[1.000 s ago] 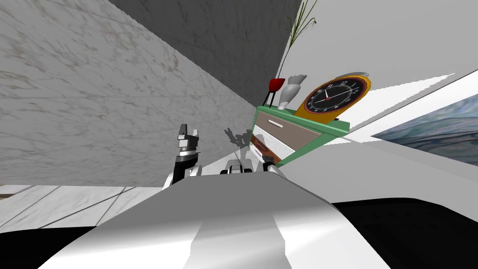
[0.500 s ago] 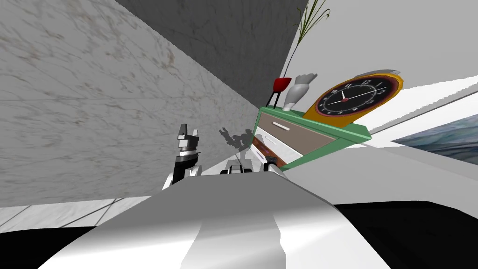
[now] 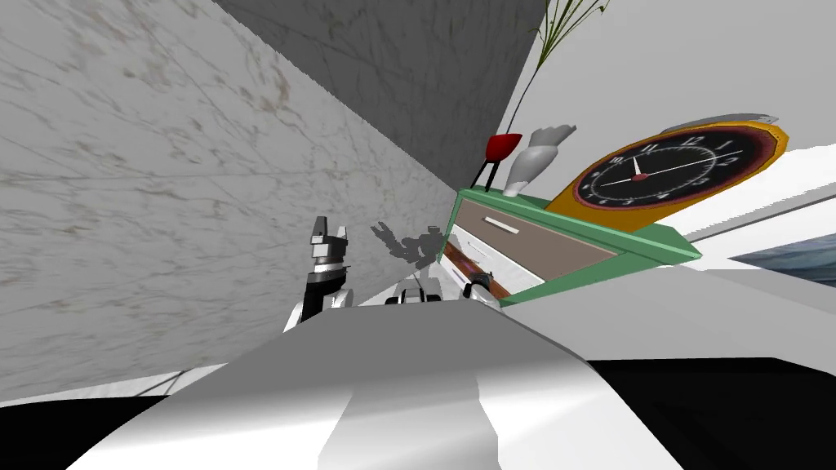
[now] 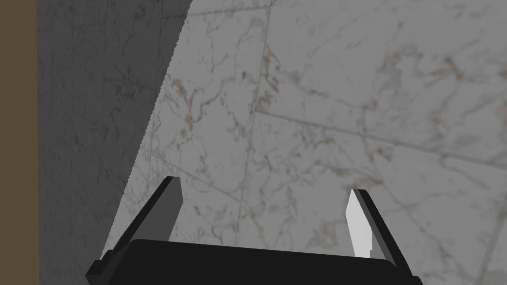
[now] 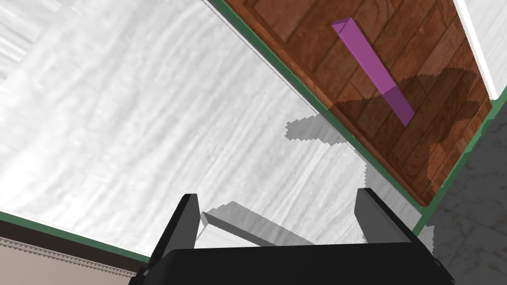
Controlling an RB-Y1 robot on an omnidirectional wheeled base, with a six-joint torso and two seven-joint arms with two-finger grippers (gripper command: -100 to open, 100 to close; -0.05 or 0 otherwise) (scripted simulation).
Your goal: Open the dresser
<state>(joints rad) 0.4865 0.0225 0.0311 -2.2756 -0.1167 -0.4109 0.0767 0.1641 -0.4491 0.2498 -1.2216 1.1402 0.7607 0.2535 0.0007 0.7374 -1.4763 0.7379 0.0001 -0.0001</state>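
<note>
facing a large marble wall [image 3: 163, 204] on the left, meeting a darker grey wall at the corner. recorded to the right of that corner: green-framed dresser [image 3: 645, 238], shut, with taupe top drawer [image 3: 539, 245], white second drawer [image 5: 124, 123], wood-grain third drawer [image 5: 307, 54] with a purple handle [image 5: 374, 71] and white bottom drawer.

on the dresser top: leaning black-faced clock [image 3: 678, 167] in an orange rim, white vase [image 3: 535, 159], red vase [image 3: 502, 147] with tall green stems.

right gripper [image 5: 277, 195] held close to the white drawer front, fingers apart and empty, its grey handle [image 5: 252, 227] lying between them near the base; contact cannot be told. left gripper [image 4: 262, 185] raised beside the chest, fingers apart, nothing held, pointed at the marble wall and well apart from the dresser.

compared with a second ago: own view shifted, dresser and clock drawn larger and further right; left gripper at the same spot in the head view.

green frame edge just beside the right fingers; open wall space left of the dresser.
</note>
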